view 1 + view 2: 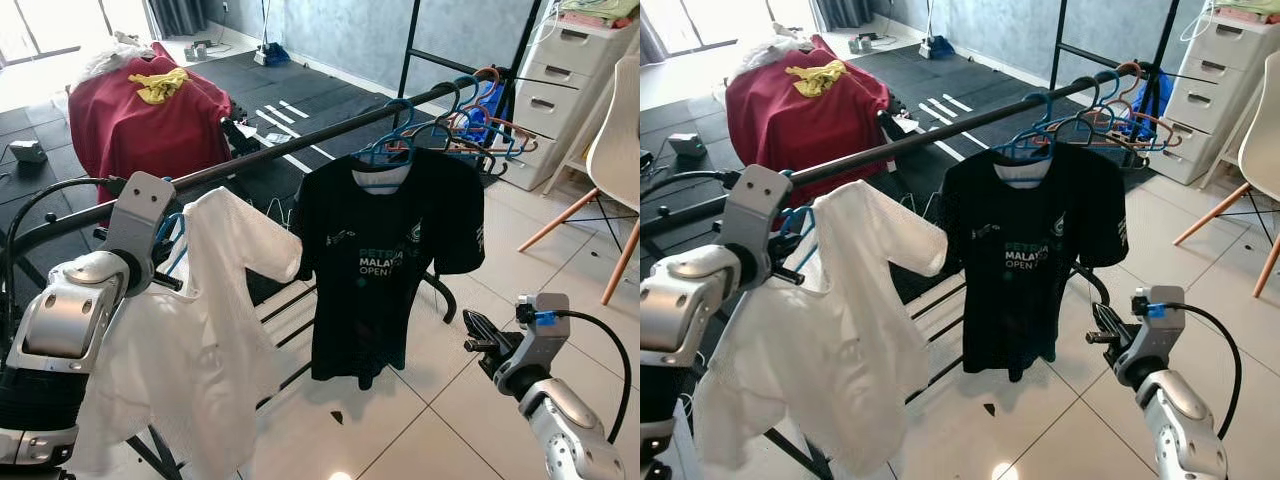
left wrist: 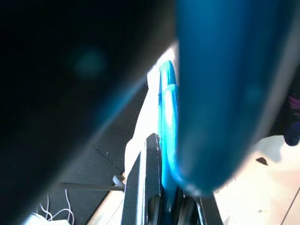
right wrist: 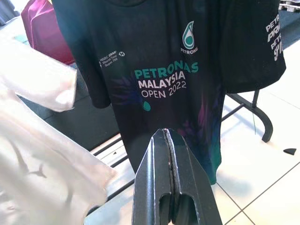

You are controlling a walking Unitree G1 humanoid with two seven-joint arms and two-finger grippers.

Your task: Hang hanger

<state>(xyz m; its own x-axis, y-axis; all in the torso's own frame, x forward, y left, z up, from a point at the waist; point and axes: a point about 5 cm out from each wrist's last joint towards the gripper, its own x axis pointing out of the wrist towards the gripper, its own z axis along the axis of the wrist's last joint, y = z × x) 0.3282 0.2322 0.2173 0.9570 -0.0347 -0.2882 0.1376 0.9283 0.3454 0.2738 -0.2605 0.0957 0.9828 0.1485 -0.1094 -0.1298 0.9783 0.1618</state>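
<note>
Left tool (image 2: 164, 206): raised at the black rail (image 1: 300, 143), clenched on the blue hanger (image 2: 168, 122); in my left wrist view the black fingers (image 2: 149, 187) sit against the blue plastic.
Blue hanger: just beside my left wrist at the rail, carrying the white shirt (image 1: 200, 330); I cannot tell whether its hook is over the rail.
White shirt: drapes down below my left arm, its sleeve reaching toward the black T-shirt (image 1: 385, 260).
Right tool (image 3: 171, 183): held low, well apart from the rail, pointing at the black T-shirt; fingers pressed together, grasping nothing.
Black T-shirt: hangs on the rail just beside the white shirt, printed PETRONAS MALAYSIA OPEN 2022.
Spare hangers (image 1: 470, 120): bunched at the far end of the rail, blue and brown.
Surroundings: red cloth (image 1: 140, 120) with a yellow item (image 1: 160, 85) on top beyond the rail; white drawer unit (image 1: 560, 90) and white chair (image 1: 615, 150) to my right; tiled floor (image 1: 440, 420).
</note>
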